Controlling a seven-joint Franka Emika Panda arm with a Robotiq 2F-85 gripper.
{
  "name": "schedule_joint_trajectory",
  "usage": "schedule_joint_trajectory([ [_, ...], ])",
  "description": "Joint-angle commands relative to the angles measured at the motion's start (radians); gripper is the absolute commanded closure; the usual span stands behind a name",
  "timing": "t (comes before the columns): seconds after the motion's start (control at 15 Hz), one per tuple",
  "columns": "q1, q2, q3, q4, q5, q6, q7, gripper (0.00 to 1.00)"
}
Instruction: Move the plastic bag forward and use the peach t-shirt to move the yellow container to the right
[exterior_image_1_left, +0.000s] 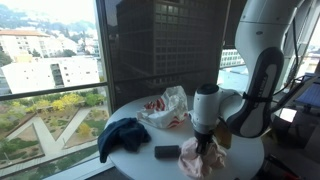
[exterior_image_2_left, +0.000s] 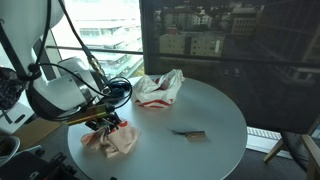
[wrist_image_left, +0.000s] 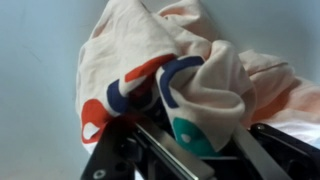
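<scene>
The peach t-shirt (exterior_image_1_left: 200, 160) lies bunched on the round white table (exterior_image_1_left: 140, 112), near its front edge. It also shows in an exterior view (exterior_image_2_left: 118, 141). My gripper (exterior_image_1_left: 206, 137) stands right over it, also seen in an exterior view (exterior_image_2_left: 104, 124). In the wrist view a fold of the t-shirt (wrist_image_left: 200, 90), with red, blue and teal print, sits between my fingers (wrist_image_left: 200, 150), which are part open. The white and red plastic bag (exterior_image_1_left: 165, 108) lies at the back of the table, apart from my gripper, in both exterior views (exterior_image_2_left: 160, 88). No yellow container shows.
A crumpled blue cloth (exterior_image_1_left: 122, 136) lies at one side of the table. A small dark flat object (exterior_image_1_left: 167, 152) lies between it and the t-shirt, also in an exterior view (exterior_image_2_left: 189, 134). Large windows stand behind the table.
</scene>
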Motion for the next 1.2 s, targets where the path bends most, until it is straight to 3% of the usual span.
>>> schedule_joint_trajectory([
  [0.0,0.014,-0.01,-0.02,0.037,0.001,-0.076,0.012,0.92],
  [0.2,0.002,-0.043,-0.027,0.076,0.012,-0.168,-0.014,0.89],
  [0.53,-0.046,-0.127,-0.002,0.171,0.151,-0.339,-0.103,0.88],
  [0.6,-0.109,-0.164,0.054,0.197,0.148,-0.395,-0.107,0.89],
  [1.13,-0.274,-0.391,0.2,0.394,0.233,-0.741,-0.179,0.88],
])
